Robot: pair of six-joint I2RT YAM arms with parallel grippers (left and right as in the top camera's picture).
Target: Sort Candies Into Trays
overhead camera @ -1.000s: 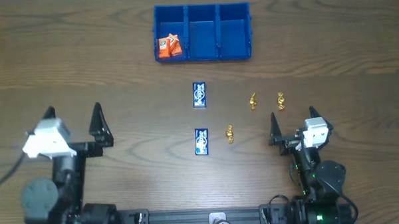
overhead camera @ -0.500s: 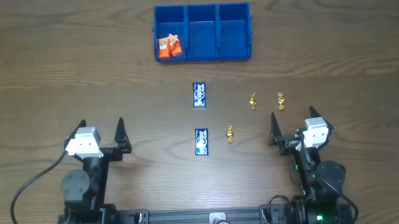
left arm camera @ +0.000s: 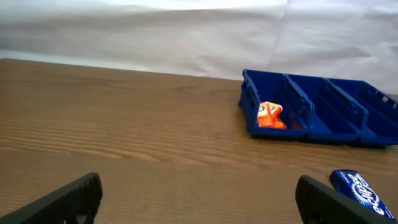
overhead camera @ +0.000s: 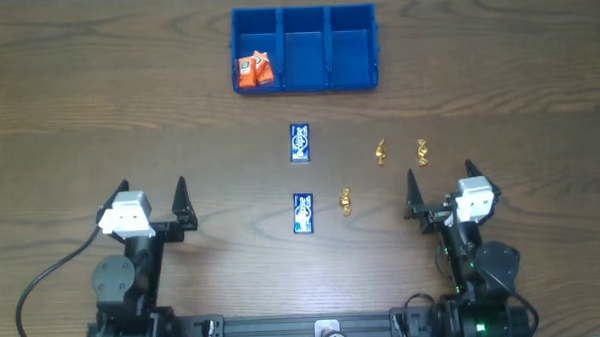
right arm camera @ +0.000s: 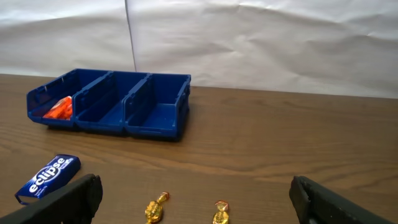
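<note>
While left hand (overhead camera: 153, 186) and right hand (overhead camera: 441, 171) rest spread, brown wood table (overhead camera: 77, 96), white backdrop (left arm camera: 155, 31)

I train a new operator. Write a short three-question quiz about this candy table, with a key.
1. True or false: the orange candy packets lie in the middle compartment of the blue plastic three-compartment tray.
2. How many small gold-wrapped candies lie on the wooden table?
3. Which holds a flat blue rectangular pack: A left gripper, B right gripper, C neither?
Key: 1 false; 2 three; 3 C.
</note>
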